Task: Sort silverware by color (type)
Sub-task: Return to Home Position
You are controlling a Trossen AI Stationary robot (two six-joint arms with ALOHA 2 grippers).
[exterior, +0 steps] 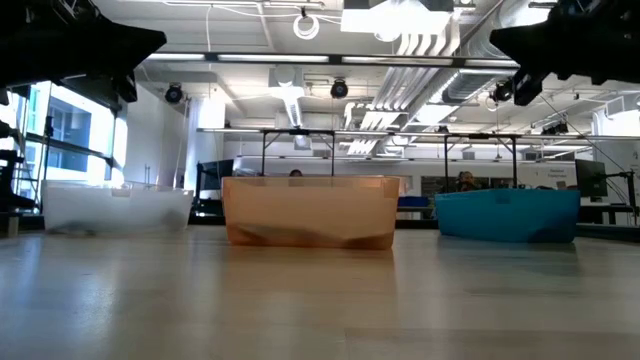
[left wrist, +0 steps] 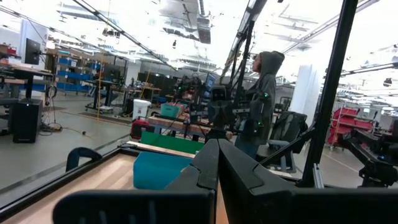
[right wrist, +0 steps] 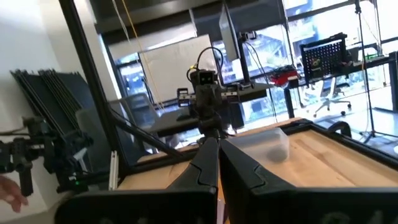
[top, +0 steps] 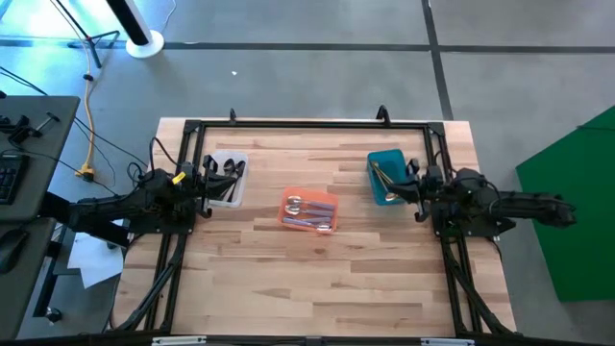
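Note:
Three bins stand in a row in the high view. The clear bin (top: 227,179) holds the black spoons (top: 230,169). Silver spoons with lavender handles (top: 309,213) lie in the orange bin (top: 308,210). In the teal bin (top: 386,176) lie the gold spoons (top: 383,180). My left gripper (top: 204,183) hovers at the clear bin's left side and is shut, its fingers meeting in the left wrist view (left wrist: 217,144). My right gripper (top: 413,185) hovers at the teal bin's right side, also shut (right wrist: 218,142). Neither holds anything.
A black frame (top: 307,123) runs along the table's far and side edges. The near half of the wooden table (top: 307,288) is bare. A person in a hoodie (left wrist: 261,93) stands beyond the table, and a hand (right wrist: 7,193) shows at the edge of the right wrist view.

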